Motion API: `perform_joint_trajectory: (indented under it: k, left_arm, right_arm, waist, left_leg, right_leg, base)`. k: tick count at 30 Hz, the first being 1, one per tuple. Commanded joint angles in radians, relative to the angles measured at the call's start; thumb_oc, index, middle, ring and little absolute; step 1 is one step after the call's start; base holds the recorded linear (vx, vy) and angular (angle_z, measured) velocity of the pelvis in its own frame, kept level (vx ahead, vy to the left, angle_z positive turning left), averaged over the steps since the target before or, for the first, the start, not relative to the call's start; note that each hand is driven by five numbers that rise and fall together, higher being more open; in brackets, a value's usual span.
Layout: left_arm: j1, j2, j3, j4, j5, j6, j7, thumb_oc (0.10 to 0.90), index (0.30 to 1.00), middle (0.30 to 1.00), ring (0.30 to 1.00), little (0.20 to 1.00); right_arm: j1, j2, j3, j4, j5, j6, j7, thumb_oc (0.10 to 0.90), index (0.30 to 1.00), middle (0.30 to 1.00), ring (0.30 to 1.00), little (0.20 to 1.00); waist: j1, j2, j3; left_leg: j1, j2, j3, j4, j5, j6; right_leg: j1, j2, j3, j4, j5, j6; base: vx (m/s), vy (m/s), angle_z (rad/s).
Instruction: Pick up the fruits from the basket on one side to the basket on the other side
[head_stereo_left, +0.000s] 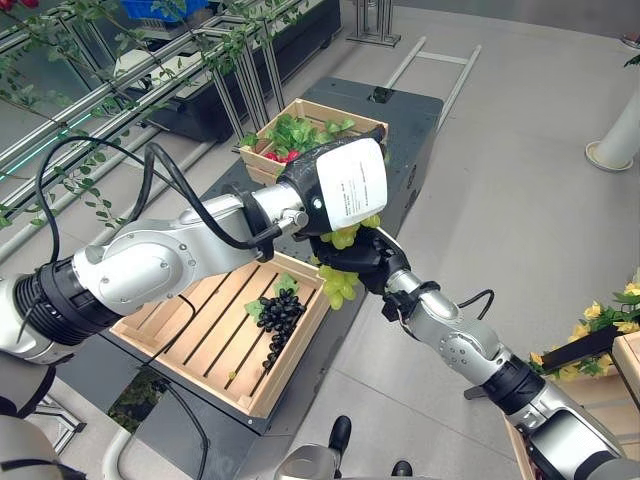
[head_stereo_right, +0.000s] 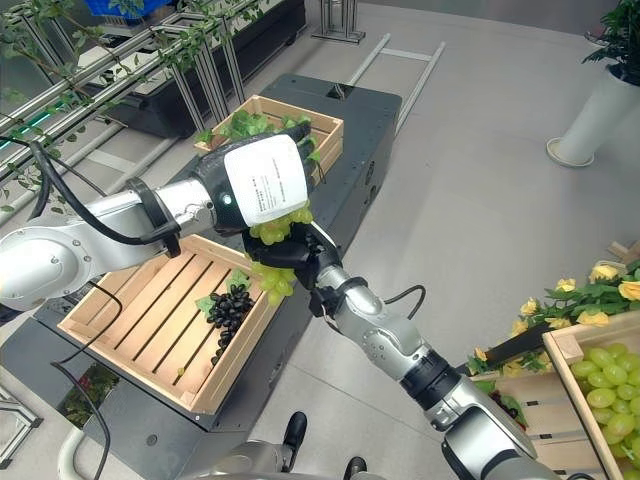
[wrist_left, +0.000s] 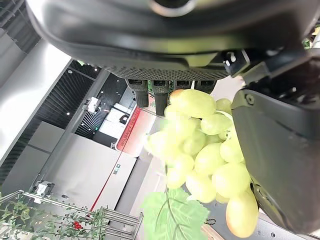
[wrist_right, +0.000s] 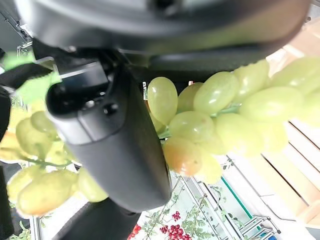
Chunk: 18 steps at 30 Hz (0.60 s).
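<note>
Dark platform (head_stereo_left: 410, 110) carries two wooden crates. Near crate (head_stereo_left: 215, 345) holds black grape bunch (head_stereo_left: 278, 315) at its right edge. Far crate (head_stereo_left: 310, 115) holds leafy greens with red fruit. Left hand (head_stereo_left: 335, 185) and right hand (head_stereo_left: 365, 255) meet above near crate's right corner, green grape bunch (head_stereo_left: 340, 285) between them. Right hand's fingers curled round bunch, left hand's opening, per wrist views. Third crate (head_stereo_right: 600, 385) with green grapes at robot's right.

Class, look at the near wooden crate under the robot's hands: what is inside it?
Inside the wooden crate lies a bunch of dark grapes with a green leaf on bare slats. The left arm covers its far edge, so anything there is hidden.
</note>
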<state>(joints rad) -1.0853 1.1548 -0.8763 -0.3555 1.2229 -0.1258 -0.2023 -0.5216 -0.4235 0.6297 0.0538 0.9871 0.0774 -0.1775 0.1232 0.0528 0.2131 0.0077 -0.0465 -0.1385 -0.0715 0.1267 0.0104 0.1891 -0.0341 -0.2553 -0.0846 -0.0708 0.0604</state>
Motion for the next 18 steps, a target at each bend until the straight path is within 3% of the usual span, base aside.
perform_joint_trajectory:
  k: [1, 6, 18]
  left_arm:
    - [0.049, 0.044, 0.235, 0.097, 0.05, 0.233, 0.059, 0.8, 0.9, 0.9, 0.9, 0.9]
    - [0.051, 0.122, 0.264, 0.142, -0.019, 0.306, 0.115, 0.8, 0.9, 0.9, 0.9, 0.9]
    - [0.134, 0.199, 0.389, 0.245, -0.176, 0.334, 0.274, 0.8, 0.9, 0.9, 0.9, 0.9]
  right_arm:
    - [0.072, -0.008, -0.084, -0.078, -0.03, -0.033, 0.043, 0.4, 0.3, 0.3, 0.3, 0.3]
    - [0.106, -0.061, -0.125, -0.078, -0.048, -0.02, 0.057, 0.4, 0.3, 0.3, 0.3, 0.3]
    - [0.228, -0.119, -0.262, -0.089, -0.099, -0.02, 0.062, 0.4, 0.3, 0.3, 0.3, 0.3]
  waist:
    - [-0.014, -0.034, -0.167]
    - [-0.019, -0.036, -0.169]
    - [-0.049, -0.042, -0.168]
  left_leg:
    - [0.066, -0.02, 0.077, -0.015, -0.125, -0.02]
    - [0.067, -0.017, 0.084, -0.016, -0.126, -0.021]
    - [0.073, -0.009, 0.115, -0.016, -0.137, -0.019]
  right_leg:
    - [-0.07, -0.03, 0.013, 0.014, 0.05, 0.018]
    - [-0.07, -0.03, 0.014, 0.011, 0.052, 0.021]
    - [-0.072, -0.025, 0.037, 0.002, 0.057, 0.027]
  base:
    - [0.0, 0.0, 0.0]
    - [0.0, 0.0, 0.0]
    - [0.0, 0.003, 0.0]
